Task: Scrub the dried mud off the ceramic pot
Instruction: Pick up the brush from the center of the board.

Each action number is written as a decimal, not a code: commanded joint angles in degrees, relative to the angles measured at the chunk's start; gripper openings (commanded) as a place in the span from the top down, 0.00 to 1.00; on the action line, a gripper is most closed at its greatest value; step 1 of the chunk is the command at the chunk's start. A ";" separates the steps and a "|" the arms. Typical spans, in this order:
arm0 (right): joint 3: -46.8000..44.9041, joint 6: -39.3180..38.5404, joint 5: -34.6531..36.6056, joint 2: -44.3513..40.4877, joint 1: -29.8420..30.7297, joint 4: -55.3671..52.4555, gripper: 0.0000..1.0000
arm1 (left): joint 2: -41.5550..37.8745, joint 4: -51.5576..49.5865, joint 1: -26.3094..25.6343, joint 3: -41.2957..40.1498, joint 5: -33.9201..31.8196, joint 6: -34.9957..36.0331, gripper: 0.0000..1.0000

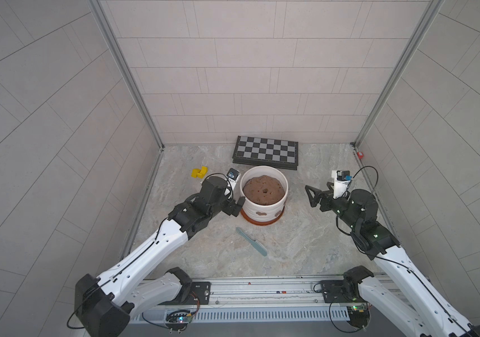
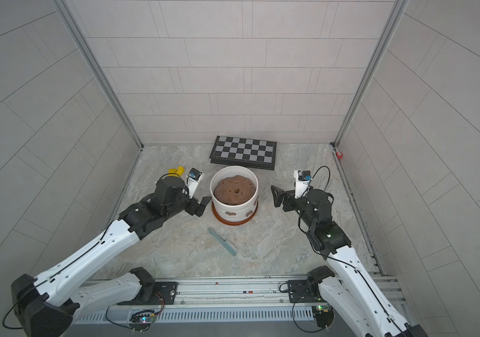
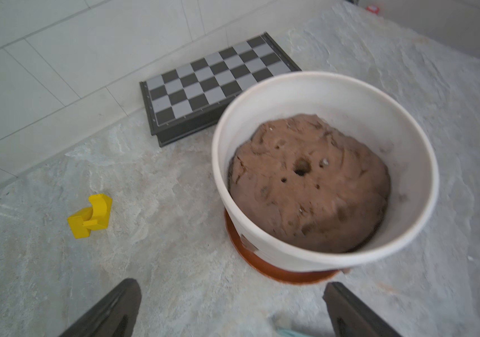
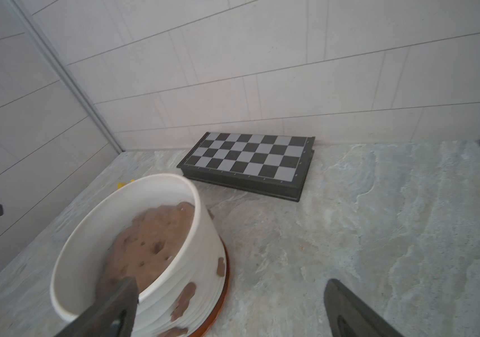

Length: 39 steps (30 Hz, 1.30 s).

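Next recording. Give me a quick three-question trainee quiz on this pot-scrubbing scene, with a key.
1. True or false: a gripper is holding the brush.
2. Where on the ceramic pot does the dried mud sit? A: outer wall. B: top rim. C: inner wall.
3. Fill in: the left gripper and the right gripper both stand ____, gripping nothing.

Key: 1 false, it lies on the table in front of the pot; 2 A; 3 open.
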 commanded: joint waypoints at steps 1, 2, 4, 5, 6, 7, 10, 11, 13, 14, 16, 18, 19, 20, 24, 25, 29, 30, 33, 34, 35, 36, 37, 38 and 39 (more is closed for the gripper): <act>1.02 0.46 -2.41 -2.05 3.85 -12.33 0.00 | -1.38 -14.86 -3.23 0.65 4.26 3.42 0.00; 0.71 0.46 -2.67 -2.45 4.68 -13.30 0.00 | -1.97 -15.42 -4.57 -0.18 6.02 5.17 0.00; 0.00 0.80 -3.47 -3.12 6.18 -14.22 0.00 | -2.67 -16.97 -7.55 -1.58 10.43 8.90 0.00; -0.32 0.82 -3.82 -3.41 7.06 -14.58 0.00 | -2.90 -17.61 -8.91 -2.08 12.59 10.51 0.00; -0.62 0.70 -3.87 -3.69 7.85 -14.93 0.00 | -3.07 -17.65 -9.94 -2.72 13.68 11.92 0.00; -0.80 0.59 -3.82 -4.03 8.57 -15.14 0.00 | -3.21 -17.34 -10.46 -3.62 14.76 13.28 0.00; -3.10 1.03 -3.84 -4.50 10.31 -14.73 0.00 | -1.75 -15.43 -10.92 -5.92 17.88 17.23 0.00; -3.55 1.28 -3.88 -4.51 10.91 -14.37 0.00 | -0.78 -14.72 -10.93 -6.22 18.85 18.34 0.00; -4.80 1.99 -3.80 -4.75 11.81 -13.59 0.00 | 1.67 -13.09 -11.45 -7.13 19.13 19.77 0.01; -5.12 2.19 -3.77 -4.91 12.12 -13.23 0.00 | 2.95 -12.17 -11.98 -7.60 18.44 20.44 0.01; -6.43 2.62 -3.47 -5.57 12.71 -12.52 0.00 | 5.76 -9.55 -13.63 -8.49 15.50 22.76 0.01; -7.42 2.79 -3.28 -6.28 12.86 -12.12 0.00 | 7.94 -6.11 -14.80 -8.98 13.47 24.32 0.02; -7.84 2.87 -3.19 -6.68 12.86 -11.80 0.00 | 8.99 -4.23 -15.29 -9.07 12.70 24.90 0.02; -8.15 2.90 -3.18 -6.98 12.86 -11.57 0.00 | 10.27 -2.46 -15.59 -9.21 12.47 25.41 0.03; -8.53 2.34 -3.31 -7.17 12.86 -11.47 0.00 | 17.83 -0.21 -16.63 -8.76 9.72 27.91 0.08; -8.66 2.21 -3.29 -7.22 12.86 -11.45 0.00 | 19.77 -0.18 -16.79 -8.55 7.98 28.52 0.09; -9.83 2.51 -3.76 -7.45 12.86 -10.21 0.00 | 22.53 4.50 -16.91 -9.32 4.97 31.39 0.14; -10.15 2.56 -3.83 -7.44 12.86 -9.85 0.00 | 22.81 5.61 -16.85 -9.54 5.28 31.91 0.15; -10.38 2.43 -3.72 -7.41 12.86 -9.81 0.00 | 26.00 4.53 -16.77 -8.46 4.56 33.10 0.16; -10.40 2.39 -3.64 -7.60 12.86 -9.95 0.00 | 26.78 4.00 -16.74 -8.03 3.80 33.26 0.16; -10.48 2.38 -3.56 -7.79 12.86 -10.07 0.00 | 27.67 4.07 -16.74 -7.92 3.58 33.34 0.16; -10.54 2.47 -3.47 -7.97 12.86 -10.06 0.00 | 28.15 4.57 -16.74 -8.02 3.77 33.48 0.16; -10.62 2.53 -3.51 -8.09 12.86 -10.09 0.00 | 28.36 5.19 -16.72 -8.24 4.33 33.49 0.17; -10.63 2.54 -3.57 -8.16 12.86 -10.14 0.00 | 28.51 5.62 -16.71 -8.28 4.96 33.49 0.20; -10.64 2.54 -3.68 -8.18 12.86 -10.18 0.00 | 28.74 5.75 -16.66 -8.23 5.32 33.56 0.22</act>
